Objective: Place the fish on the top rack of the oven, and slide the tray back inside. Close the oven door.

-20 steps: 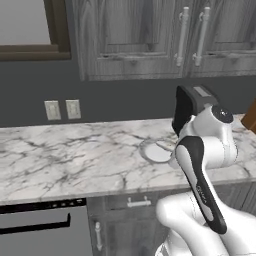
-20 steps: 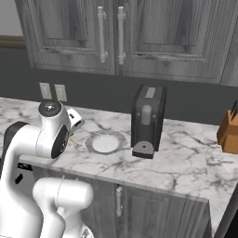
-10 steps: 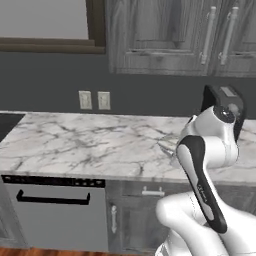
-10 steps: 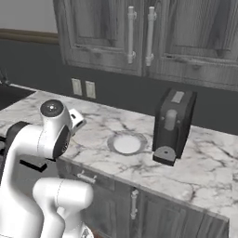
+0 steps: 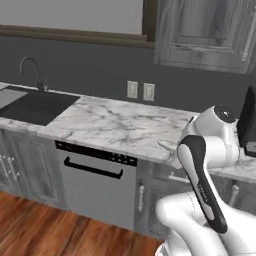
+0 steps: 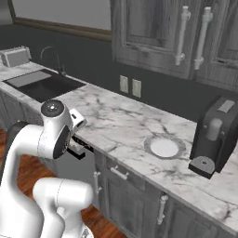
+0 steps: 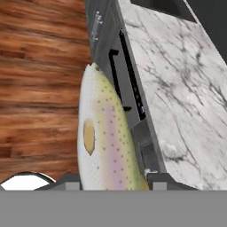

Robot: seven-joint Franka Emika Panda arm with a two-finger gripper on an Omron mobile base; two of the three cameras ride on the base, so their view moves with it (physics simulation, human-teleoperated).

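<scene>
one fish (image 7: 104,146) is gripped in the closed end effector (image 7: 111,181), projecting ahead of its fingertips; it could be knocked loose against the worktop (image 7: 177,88) edge alongside.

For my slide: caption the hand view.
Gripper shut on fish, above wood floor beside marble counter.

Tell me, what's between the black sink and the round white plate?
Bare grey-veined marble counter lies between the black sink and the round white plate, shown in the right base view.
</scene>
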